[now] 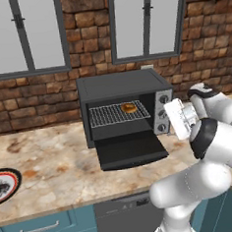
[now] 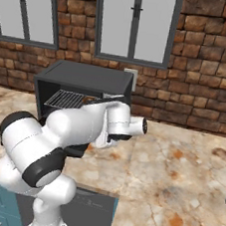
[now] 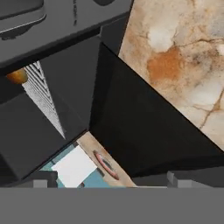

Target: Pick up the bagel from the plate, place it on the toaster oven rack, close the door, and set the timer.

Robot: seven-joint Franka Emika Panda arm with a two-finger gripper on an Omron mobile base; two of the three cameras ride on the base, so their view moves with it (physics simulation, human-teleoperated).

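1. The plate [image 1: 6, 184] lies flat on the marble counter [image 1: 53, 167] at about 8 o'clock in the left base view, cut off by the frame edge and well apart from the oven. It also shows as a thin red-rimmed sliver [image 3: 106, 163] low in the hand view.
2. The toaster oven [image 1: 122, 107] stands at the centre against the brick wall [image 1: 88, 46], its mouth facing the robot.
3. The toaster oven rack [image 1: 119, 113] sits inside the cavity with its long axis running left to right, nearly as wide as the opening.
4. The bagel [image 1: 128, 107] lies flat on the rack, toward the rack's right back part, about 1 o'clock from the rack's middle. In the hand view it is an orange spot [image 3: 17, 76] at 9 o'clock beside the mesh.
5. The door [image 1: 131, 150] hangs open, folded down to lie nearly level on the counter, its free edge pointing toward the robot at 6 o'clock from the cavity.
6. The control knobs [image 1: 162, 113] stack on the oven's right front panel.
7. The gripper [image 3: 109, 180] hovers by the oven's right side, near the knobs; its fingertips [image 3: 40, 183] stand wide apart with nothing between them, though the base views hide them, so its contact with anything is probably none.
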